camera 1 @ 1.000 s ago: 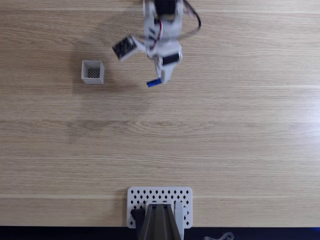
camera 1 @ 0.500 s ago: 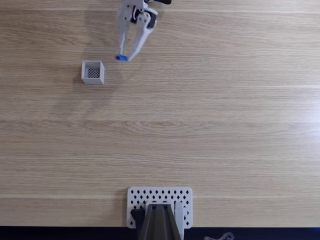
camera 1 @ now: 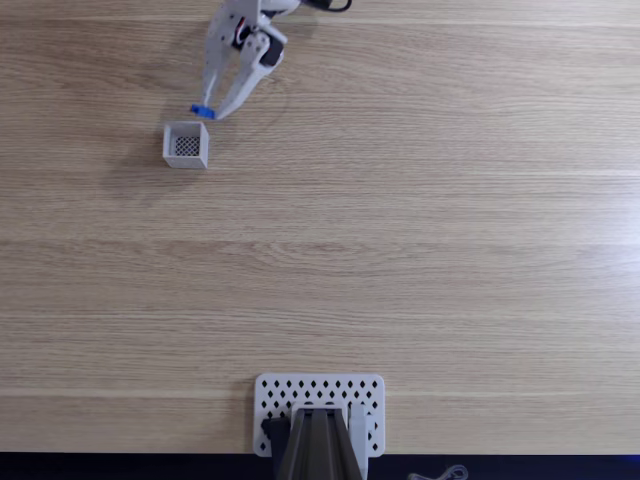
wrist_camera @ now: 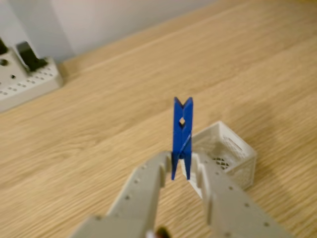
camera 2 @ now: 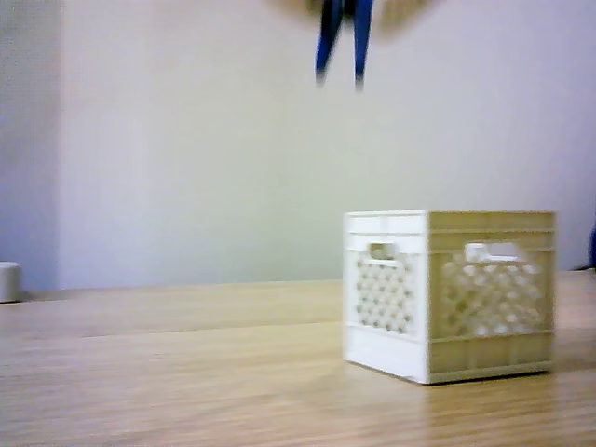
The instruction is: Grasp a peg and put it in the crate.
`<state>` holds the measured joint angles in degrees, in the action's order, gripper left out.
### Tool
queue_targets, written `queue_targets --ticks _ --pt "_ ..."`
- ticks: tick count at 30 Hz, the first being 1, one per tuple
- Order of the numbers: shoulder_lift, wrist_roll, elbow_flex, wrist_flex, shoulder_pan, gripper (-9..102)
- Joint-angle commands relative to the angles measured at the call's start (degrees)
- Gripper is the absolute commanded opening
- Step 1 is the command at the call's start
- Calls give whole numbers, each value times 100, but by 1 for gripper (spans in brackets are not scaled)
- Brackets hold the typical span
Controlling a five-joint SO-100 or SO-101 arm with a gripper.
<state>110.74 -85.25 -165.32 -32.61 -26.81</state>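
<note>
over the wood table [camera 1: 400, 250], the end effector [wrist_camera: 181, 166] pinches the peg [wrist_camera: 182, 136] near the crate [wrist_camera: 225, 156].

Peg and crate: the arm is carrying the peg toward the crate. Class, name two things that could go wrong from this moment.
1. The peg is pinched only at one end by the gripper, so it could slip or swivel.
2. In the fixed view the peg sits just outside the crate rim; released now, it would probably land on the table or bounce off the rim.
</note>
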Motion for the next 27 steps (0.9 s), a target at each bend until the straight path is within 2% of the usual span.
queue_targets --ticks 1,8,18,25,27 --pt "-729 -44 1055 -237 -176 0" --pt "-1564 -44 1837 -237 -457 0" --pt "-1863 -44 2004 -229 -554 1" --pt "-1811 -44 1986 -229 -554 27" --pt "-1793 -35 1995 -229 -554 28"
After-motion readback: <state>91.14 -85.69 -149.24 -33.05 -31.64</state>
